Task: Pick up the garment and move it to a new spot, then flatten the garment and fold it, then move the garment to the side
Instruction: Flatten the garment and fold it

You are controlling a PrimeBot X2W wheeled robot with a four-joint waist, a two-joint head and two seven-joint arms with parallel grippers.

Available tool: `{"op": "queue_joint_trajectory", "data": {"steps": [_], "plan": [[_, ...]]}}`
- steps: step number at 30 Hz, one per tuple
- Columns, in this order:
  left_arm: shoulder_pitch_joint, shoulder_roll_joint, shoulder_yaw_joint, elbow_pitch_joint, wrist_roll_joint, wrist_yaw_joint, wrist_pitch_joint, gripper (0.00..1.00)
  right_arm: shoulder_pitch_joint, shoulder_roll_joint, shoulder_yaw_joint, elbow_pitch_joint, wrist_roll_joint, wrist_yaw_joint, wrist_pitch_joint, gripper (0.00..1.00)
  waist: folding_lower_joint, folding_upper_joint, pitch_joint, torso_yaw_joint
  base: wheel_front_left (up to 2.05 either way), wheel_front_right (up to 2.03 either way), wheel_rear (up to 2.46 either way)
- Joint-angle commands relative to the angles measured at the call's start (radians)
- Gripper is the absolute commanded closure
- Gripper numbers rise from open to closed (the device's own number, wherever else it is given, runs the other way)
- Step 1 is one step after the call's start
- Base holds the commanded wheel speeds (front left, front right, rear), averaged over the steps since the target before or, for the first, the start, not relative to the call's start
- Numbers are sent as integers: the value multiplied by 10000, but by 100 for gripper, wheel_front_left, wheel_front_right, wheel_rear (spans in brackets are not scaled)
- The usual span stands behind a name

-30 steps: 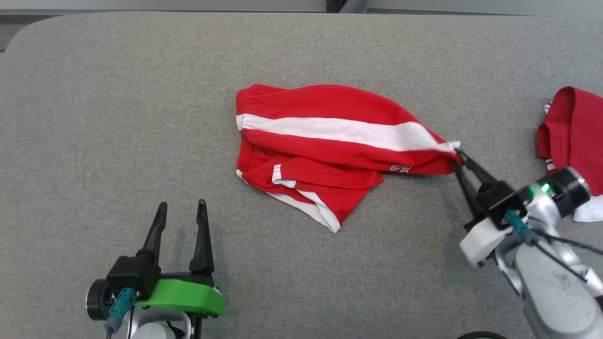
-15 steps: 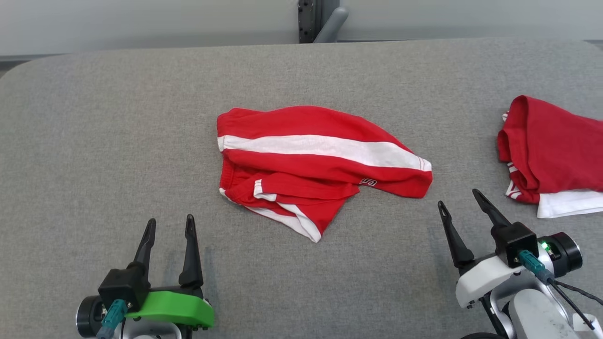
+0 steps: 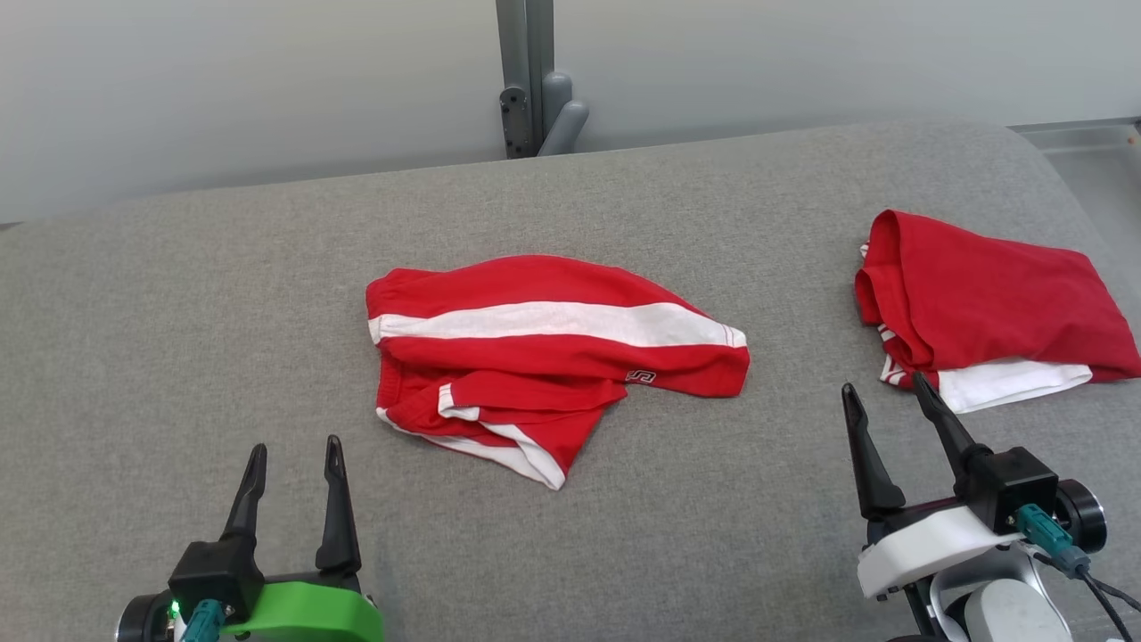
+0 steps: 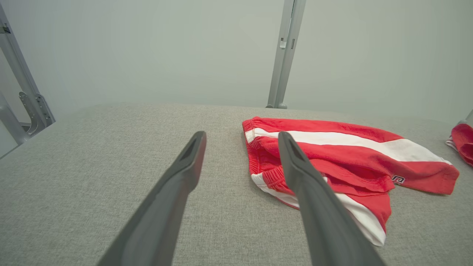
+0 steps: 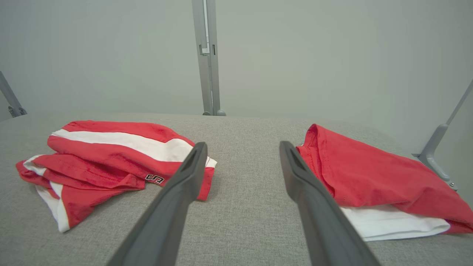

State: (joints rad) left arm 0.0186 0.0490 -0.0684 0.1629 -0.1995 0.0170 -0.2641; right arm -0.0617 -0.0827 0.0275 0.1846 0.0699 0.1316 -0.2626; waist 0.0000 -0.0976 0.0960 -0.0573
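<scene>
Grey tabletop [image 3: 178, 312], shorts [image 3: 544, 357] mid-surface, folded garment [image 3: 989, 303] near right edge

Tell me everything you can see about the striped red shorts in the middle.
The red shorts look like soft knit cloth, with a broad white side stripe, white hem trim, a gathered waistband at their left end and a small logo. They lie rumpled and loosely doubled over in the middle of the grey padded table, touching nothing else; the left gripper and right gripper are open and apart from them.

Grey table [image 3: 178, 312]: garment [image 3: 553, 357], red cloth [image 3: 998, 294]
</scene>
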Motion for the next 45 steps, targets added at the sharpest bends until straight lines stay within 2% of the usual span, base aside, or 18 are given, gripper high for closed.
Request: {"op": "queue_joint_trajectory", "data": {"steps": [1,12,17,29,39,45], "plan": [[215,31,20,-33,105,-1,6,0,226,9,-60,-75,115,-21,-22,0,0,1,-181,-165,0,0,0],[220,32,-89,-3,-63,52,6,0,239,170,-26,-115,161,-21,-22,0,0,1,27,-127,0,0,0],[-597,39,-133,591,-765,-414,4,0,-160,194,173,-181,225,-21,-22,0,0,1,644,-83,0,0,0],[-3766,34,-21,2745,-853,-1229,4,0,-1665,202,676,-235,531,-21,-22,0,0,1,2740,-128,0,0,0],[-5354,154,325,4360,-836,-1467,6,0,-1906,109,773,-100,677,-21,-22,0,0,1,3240,-249,0,0,0],[-5653,239,250,4852,-1451,-1492,4,0,-2025,86,792,-70,629,-21,-22,0,0,1,3372,-420,0,0,0]]}}
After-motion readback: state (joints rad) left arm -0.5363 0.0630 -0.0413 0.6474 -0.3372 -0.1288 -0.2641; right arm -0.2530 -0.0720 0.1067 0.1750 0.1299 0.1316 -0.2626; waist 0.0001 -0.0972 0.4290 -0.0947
